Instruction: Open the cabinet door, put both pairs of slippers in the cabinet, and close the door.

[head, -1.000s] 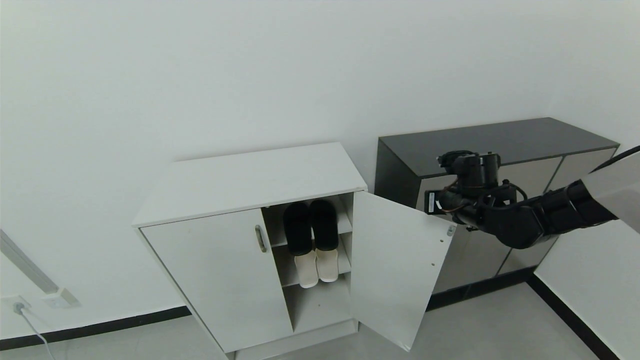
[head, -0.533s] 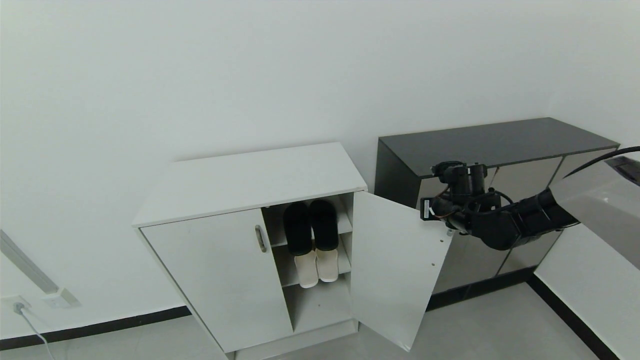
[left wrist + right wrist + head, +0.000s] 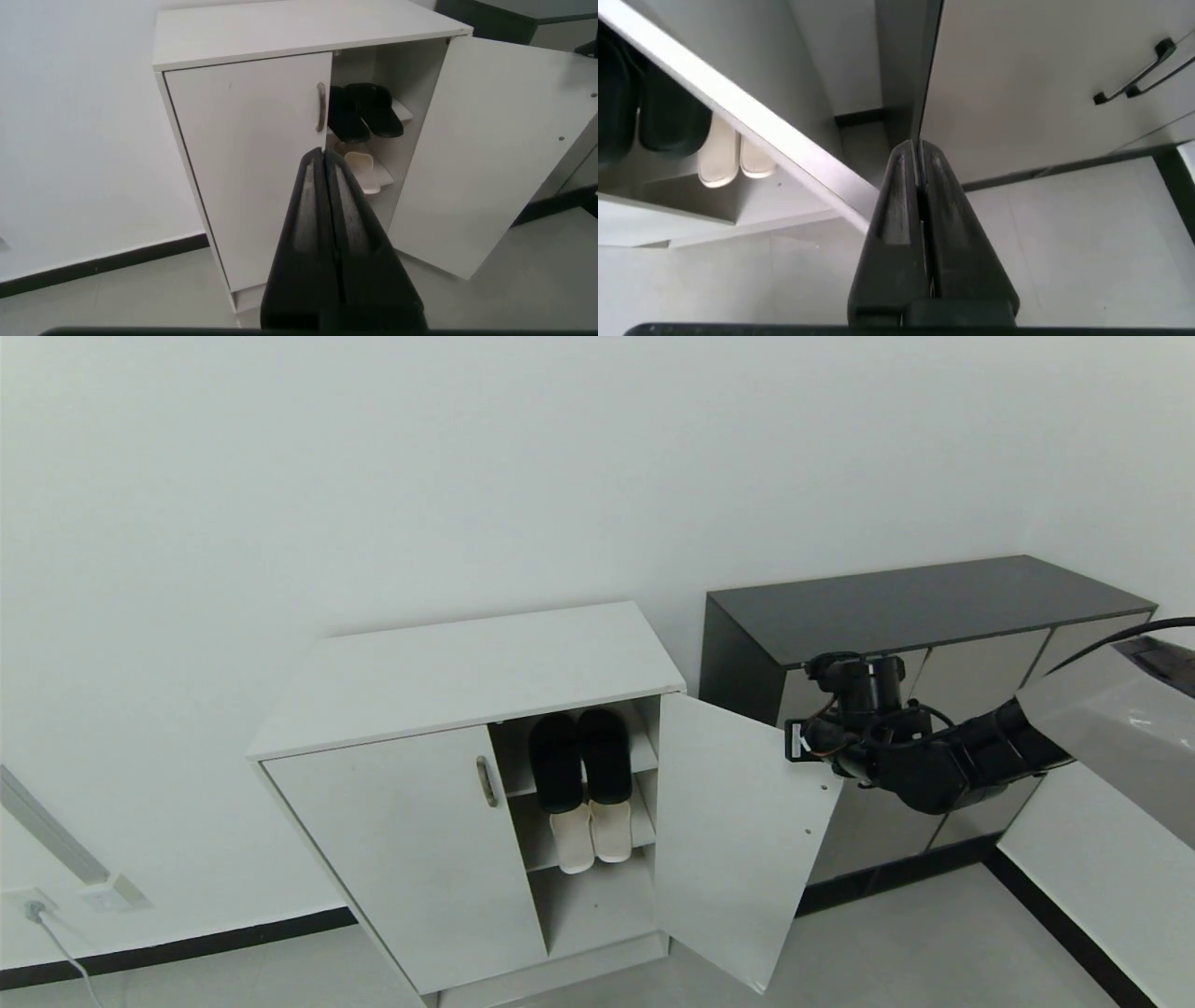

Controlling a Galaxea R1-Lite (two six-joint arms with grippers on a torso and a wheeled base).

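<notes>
I see the white cabinet [image 3: 467, 672] against the wall with its right door [image 3: 738, 821] swung wide open and its left door [image 3: 411, 859] closed, a small metal handle [image 3: 486, 781] near that door's inner edge. Both pairs are inside the open half. The black slippers [image 3: 581, 754] sit side by side on the upper shelf, and the cream slippers [image 3: 590, 833] sit on the shelf just below them, heels toward me.

My right gripper [image 3: 920, 154] is up at the free edge of the open door, near its top corner. Its fingers are pressed together with nothing between them, and I cannot tell whether the tips touch the panel. My left gripper [image 3: 324, 161] hangs well back from the cabinet, facing the closed left door, its fingers likewise closed on nothing.

A dark sideboard [image 3: 924, 597] stands just beside the cabinet on the right. A wall socket [image 3: 33, 907] with a cable sits low on the far left.
</notes>
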